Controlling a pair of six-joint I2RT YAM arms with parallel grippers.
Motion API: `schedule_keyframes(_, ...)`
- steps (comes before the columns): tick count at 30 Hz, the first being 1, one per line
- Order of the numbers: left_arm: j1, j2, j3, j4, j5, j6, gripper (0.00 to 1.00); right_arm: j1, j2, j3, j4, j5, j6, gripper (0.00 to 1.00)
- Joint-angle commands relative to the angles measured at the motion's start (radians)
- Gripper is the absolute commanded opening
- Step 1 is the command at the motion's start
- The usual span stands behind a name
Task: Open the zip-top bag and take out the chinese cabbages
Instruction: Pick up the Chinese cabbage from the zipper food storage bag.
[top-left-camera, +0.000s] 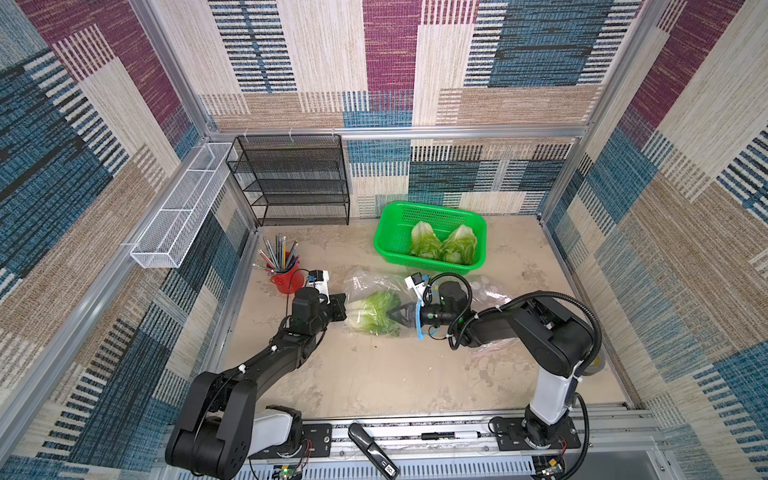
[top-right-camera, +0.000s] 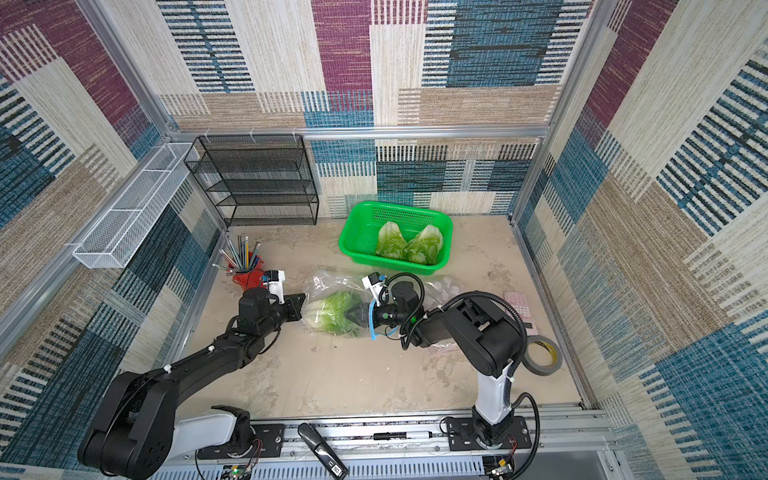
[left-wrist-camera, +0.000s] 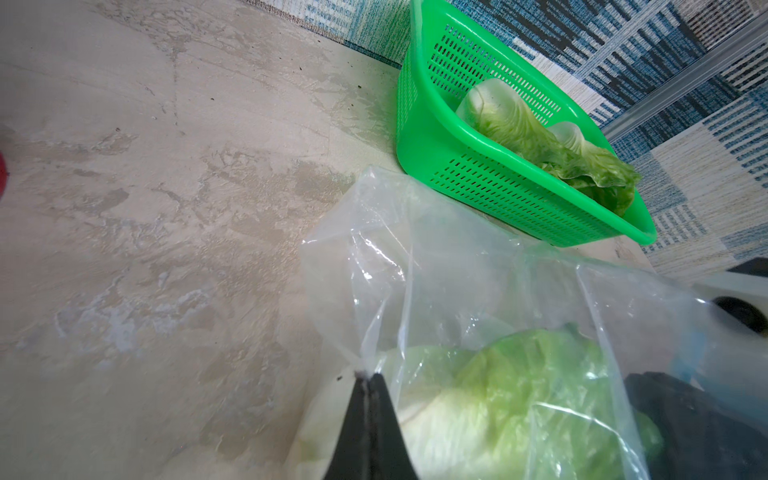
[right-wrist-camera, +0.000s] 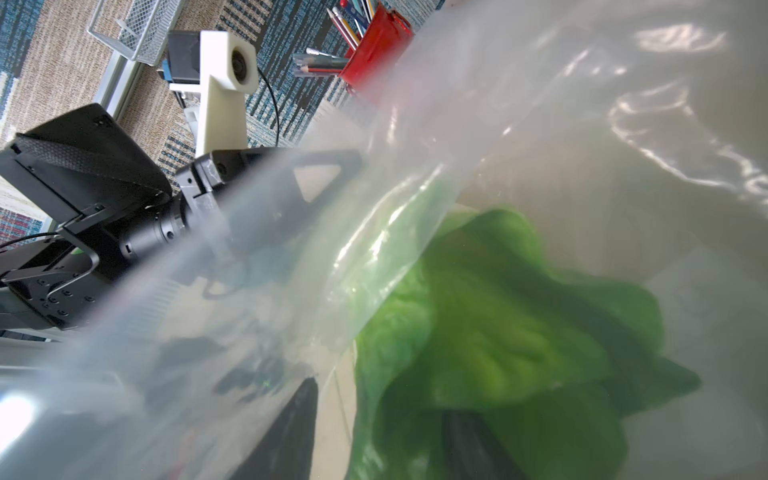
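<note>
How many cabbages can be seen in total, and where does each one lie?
3. One cabbage and a second cabbage lie side by side in the basket. A third cabbage is in the bag. None seems hidden.

Both the left arm (top-left-camera: 266, 361) and the right arm (top-left-camera: 540, 332) are chunky matte black with a white lower link (top-left-camera: 552, 395) by the base. White zip ties (top-left-camera: 274, 348) pin black cables (top-left-camera: 584, 308) along them. Each wrist has a cream camera mount (right-wrist-camera: 224, 75), the left gripper (left-wrist-camera: 368, 376) is plain black wedges, and a tiny green dot (top-left-camera: 431, 316) on the right wrist is maybe a status light.
</note>
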Motion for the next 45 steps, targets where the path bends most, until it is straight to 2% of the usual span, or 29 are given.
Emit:
schedule_keyframes(1, 0.001, -0.004, -0.004, 0.042, 0.01, -0.01, 0.0, 0.006, 0.0, 0.017, -0.013, 0.007, -0.01, 0.42)
schedule_keyframes(5, 0.001, -0.013, -0.008, 0.03, -0.009, -0.012, 0.0, 0.005, -0.009, 0.016, -0.025, 0.011, -0.02, 0.36)
schedule_keyframes(12, 0.001, -0.039, -0.015, -0.011, -0.067, -0.013, 0.0, 0.005, -0.057, -0.005, -0.056, 0.038, -0.044, 0.16)
schedule_keyframes(20, 0.002, -0.052, 0.02, -0.138, -0.141, 0.015, 0.0, 0.005, -0.118, -0.022, -0.105, 0.079, -0.082, 0.12)
schedule_keyframes(29, 0.001, -0.077, 0.028, -0.204, -0.203, 0.039, 0.0, 0.002, -0.196, -0.025, -0.189, 0.117, -0.115, 0.1)
schedule_keyframes(45, 0.005, -0.114, 0.034, -0.286, -0.292, 0.057, 0.0, -0.037, -0.326, -0.059, -0.298, 0.087, -0.09, 0.07)
